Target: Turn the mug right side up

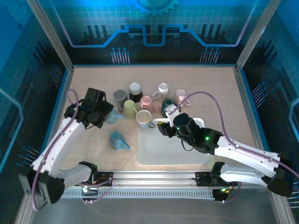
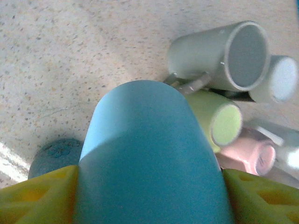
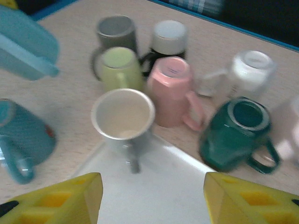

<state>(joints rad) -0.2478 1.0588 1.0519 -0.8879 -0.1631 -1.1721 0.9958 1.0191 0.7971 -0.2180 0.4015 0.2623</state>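
- Gripping the light blue mug (image 2: 149,154), the left gripper (image 1: 107,116) holds it tilted above the table, beside the clustered mugs.
- Righting and setting down remain.
- Right gripper (image 3: 152,196) hangs open over the tray (image 1: 173,156).

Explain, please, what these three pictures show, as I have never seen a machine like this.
These are two robot arms, the left arm and the right arm, bolted at the near edge of a table. One picture looks down from above; the other two come from cameras on the wrists. On the table stand several mugs, many upside down, beside a white tray. The left end effector grips a light blue mug. The right end effector hangs open and empty above the tray, facing an upright cream mug.
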